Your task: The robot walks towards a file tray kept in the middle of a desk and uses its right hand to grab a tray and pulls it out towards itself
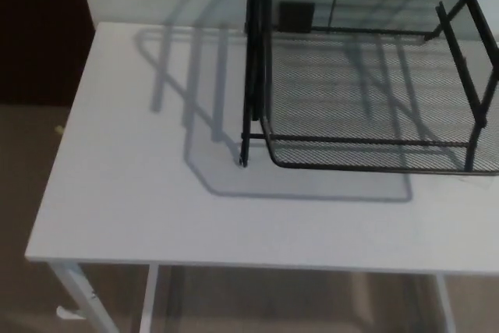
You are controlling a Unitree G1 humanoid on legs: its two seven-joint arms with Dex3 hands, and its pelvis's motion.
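Note:
A black wire-mesh file tray rack (366,99) stands on the white desk (156,208), in the upper right of the head view. Its lowest tray (374,163) sticks out toward me with a rounded front rim. Black upright posts (251,60) frame its left side, and the rack runs off the picture's right and top edges. Neither of my hands shows in the view.
The desk's left edge (66,146) and front edge (234,264) are in view, with white legs (74,290) below. Brown floor (31,161) lies to the left. A dark panel (39,29) stands at the far left against the pale wall.

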